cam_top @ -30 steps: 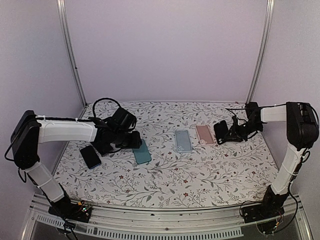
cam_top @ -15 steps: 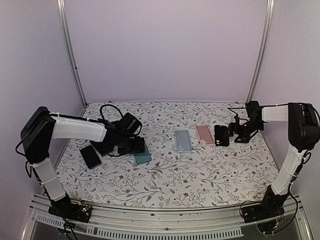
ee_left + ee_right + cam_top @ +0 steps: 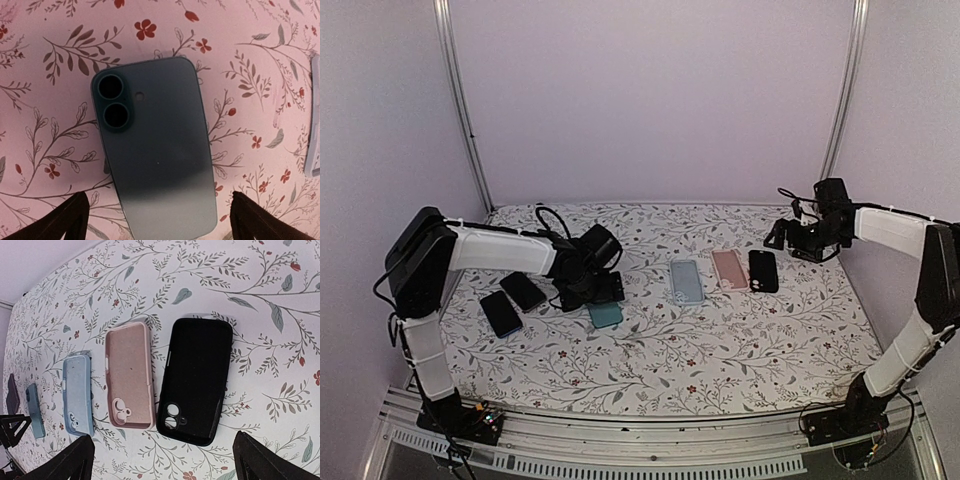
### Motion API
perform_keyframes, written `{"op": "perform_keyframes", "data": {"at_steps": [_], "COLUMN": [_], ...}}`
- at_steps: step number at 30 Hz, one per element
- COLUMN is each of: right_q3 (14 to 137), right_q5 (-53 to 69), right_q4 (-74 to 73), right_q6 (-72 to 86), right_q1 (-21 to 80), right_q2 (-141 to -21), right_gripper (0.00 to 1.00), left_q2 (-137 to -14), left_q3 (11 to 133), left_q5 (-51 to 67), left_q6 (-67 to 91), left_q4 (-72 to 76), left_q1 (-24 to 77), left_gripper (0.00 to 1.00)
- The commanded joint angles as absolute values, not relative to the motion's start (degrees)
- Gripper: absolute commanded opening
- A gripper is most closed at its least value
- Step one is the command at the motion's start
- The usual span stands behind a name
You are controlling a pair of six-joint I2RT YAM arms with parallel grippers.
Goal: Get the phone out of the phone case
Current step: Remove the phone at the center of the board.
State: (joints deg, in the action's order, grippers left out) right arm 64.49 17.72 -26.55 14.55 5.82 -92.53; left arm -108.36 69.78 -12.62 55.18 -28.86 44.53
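The teal phone (image 3: 155, 155) lies bare on the floral table, back up, its two camera lenses facing me. My left gripper (image 3: 162, 222) hovers open right over it, one fingertip on each side, touching nothing; in the top view the left gripper (image 3: 602, 297) covers the far end of the phone (image 3: 607, 316). The black phone case (image 3: 197, 380) lies empty, inside up, beside the pink case (image 3: 128, 375). My right gripper (image 3: 162, 462) is open above and clear of it; from above, the right gripper (image 3: 778, 238) sits back and right of the black case (image 3: 763, 270).
A light blue case (image 3: 686, 281) and the pink case (image 3: 728, 268) lie empty in a row left of the black one. Two dark phones (image 3: 501, 313) (image 3: 524, 291) lie at the left. The enclosure's walls and frame posts close in the back and sides.
Both grippers opened. The left arm came down over the teal phone on the table. The right let the black case down beside the pink one and drew back up to the right.
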Motion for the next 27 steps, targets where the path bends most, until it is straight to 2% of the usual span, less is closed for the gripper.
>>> {"op": "perform_keyframes", "data": {"at_steps": [1, 9, 27], "right_q3": [65.52, 65.8, 65.38], "right_q5": [17.84, 20.86, 21.53], "right_q4": [-23.95, -22.63, -21.86], "right_q6": [16.24, 16.14, 16.69], "right_q1": [7.52, 9.25, 10.36], "right_q2": [-88.43, -87.45, -86.62], "right_gripper": [0.99, 0.99, 0.99], "left_q2": [-111.66, -119.02, -123.08], "left_q3": [75.36, 85.96, 87.71], "left_q5": [-17.06, -23.3, -20.03], "left_q6": [61.29, 68.64, 70.04], "left_q4": [-34.51, -47.55, -45.6], "left_q1": [46.14, 47.63, 47.9], "left_gripper": [0.99, 0.99, 0.97]}}
